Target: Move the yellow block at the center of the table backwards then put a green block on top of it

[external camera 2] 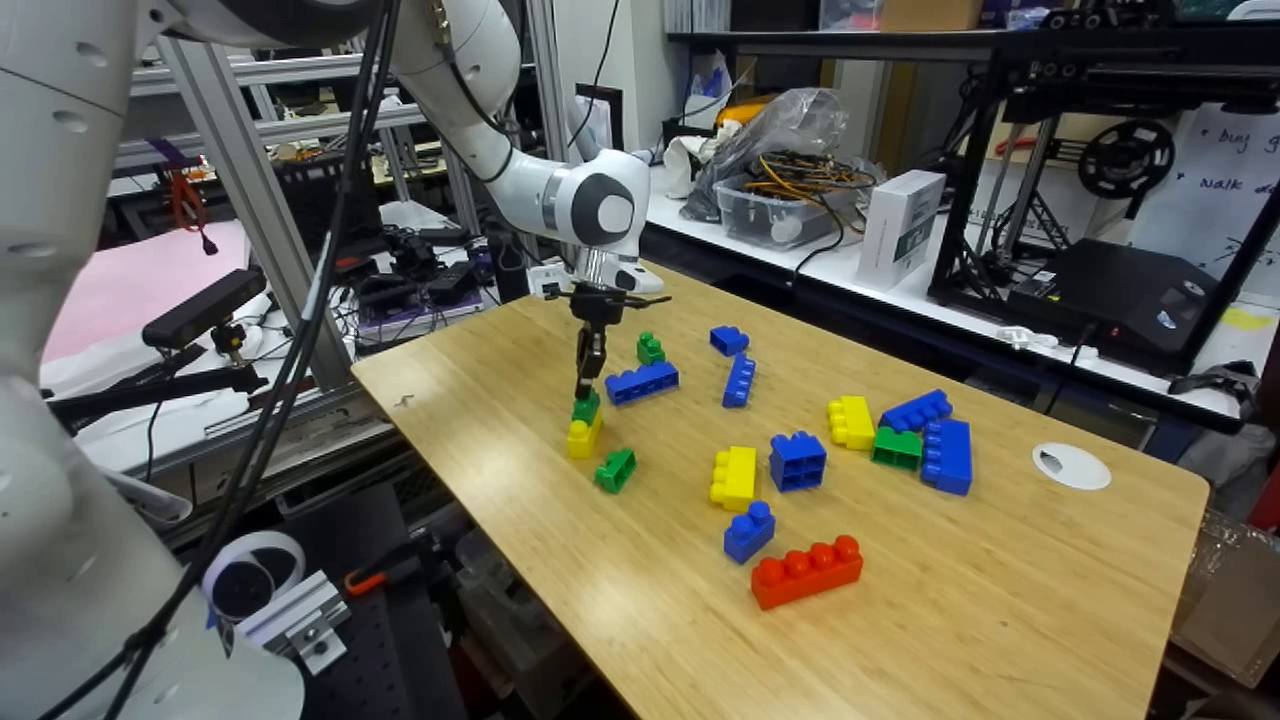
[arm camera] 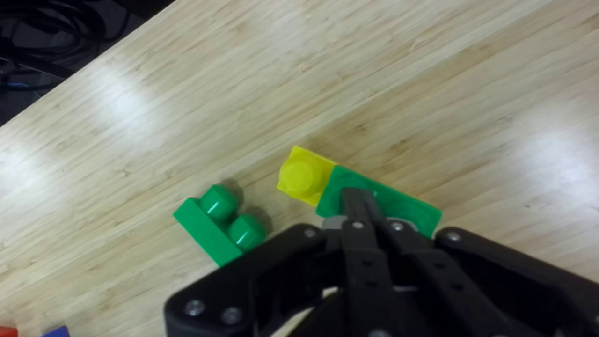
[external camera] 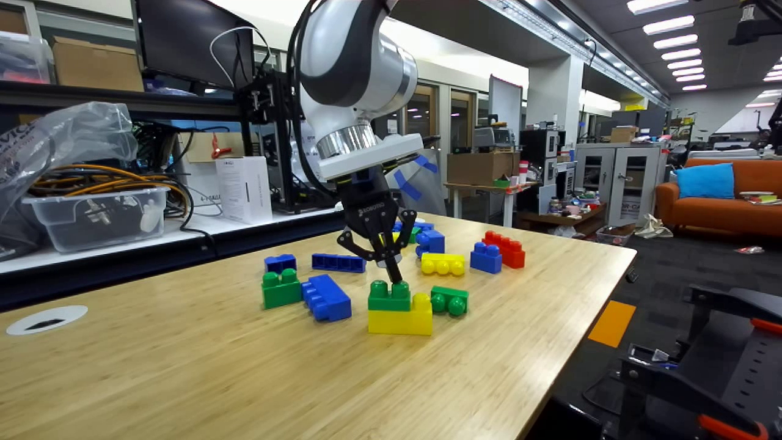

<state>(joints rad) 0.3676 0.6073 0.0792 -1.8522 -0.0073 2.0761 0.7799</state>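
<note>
Near the edge of the surface [external camera 2: 1000, 600] that faces the robot's base [external camera 2: 160, 610], the yellow block [external camera: 400, 324] bears the green block [external camera: 389, 300] on its end away from that edge, one yellow stud bare on the nearer end; their long axes line up, slanting to the edge. The claw [arm camera: 361, 193] is right over the green block, fingers together, tips at the stud beside the bare yellow one; touching or not, I cannot tell. The next move is probably vertical: pressing or lifting away.
</note>
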